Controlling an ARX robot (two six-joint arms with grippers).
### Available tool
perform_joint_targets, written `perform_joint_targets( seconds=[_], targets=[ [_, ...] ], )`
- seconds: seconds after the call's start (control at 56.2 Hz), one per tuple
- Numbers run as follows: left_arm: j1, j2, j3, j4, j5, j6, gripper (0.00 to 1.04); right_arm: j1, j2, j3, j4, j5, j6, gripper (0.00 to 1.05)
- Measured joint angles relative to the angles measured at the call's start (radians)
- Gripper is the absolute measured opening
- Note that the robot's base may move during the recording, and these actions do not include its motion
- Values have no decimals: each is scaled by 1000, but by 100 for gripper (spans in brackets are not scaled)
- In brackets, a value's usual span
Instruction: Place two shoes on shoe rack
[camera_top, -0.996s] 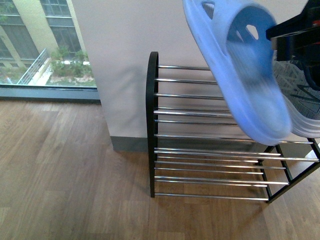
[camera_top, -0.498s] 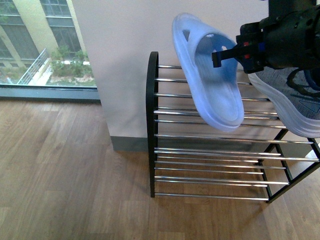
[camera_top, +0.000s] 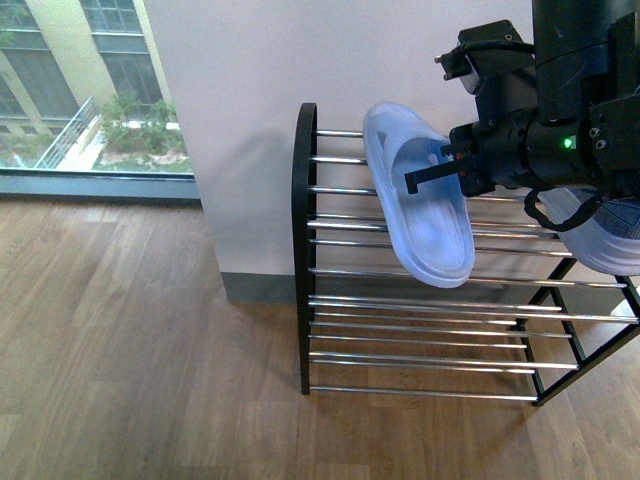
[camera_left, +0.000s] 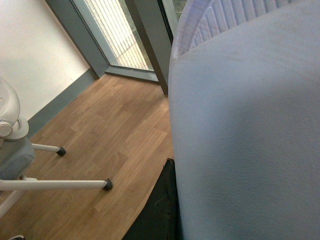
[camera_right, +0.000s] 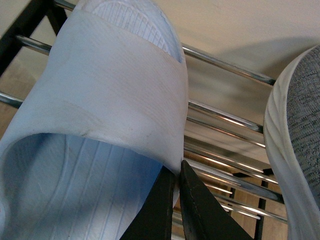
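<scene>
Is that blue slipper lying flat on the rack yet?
No. The blue slide hangs tilted over the shoe rack, pinched by the right gripper.

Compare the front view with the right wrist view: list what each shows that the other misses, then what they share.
Only the front view shows the window with buildings outside, the black rounded loop end of the rack and all three tiers.

Only the right wrist view shows the ribbed footbed under the slide's strap.

Both show the pale blue open-toe slide over the shiny chrome rack bars, the dark gripper pinching the edge of the slide's strap, the wooden floor, the grey knit white-soled sneaker beside it, and the pale wall behind.
</scene>
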Motion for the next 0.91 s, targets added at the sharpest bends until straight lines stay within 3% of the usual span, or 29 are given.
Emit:
perform_joint_targets(
  seconds=[0.907],
  targets=[
    [0, 0, 0, 0, 0, 0, 2, -155, 131, 154, 38, 117, -227, 1]
  ],
)
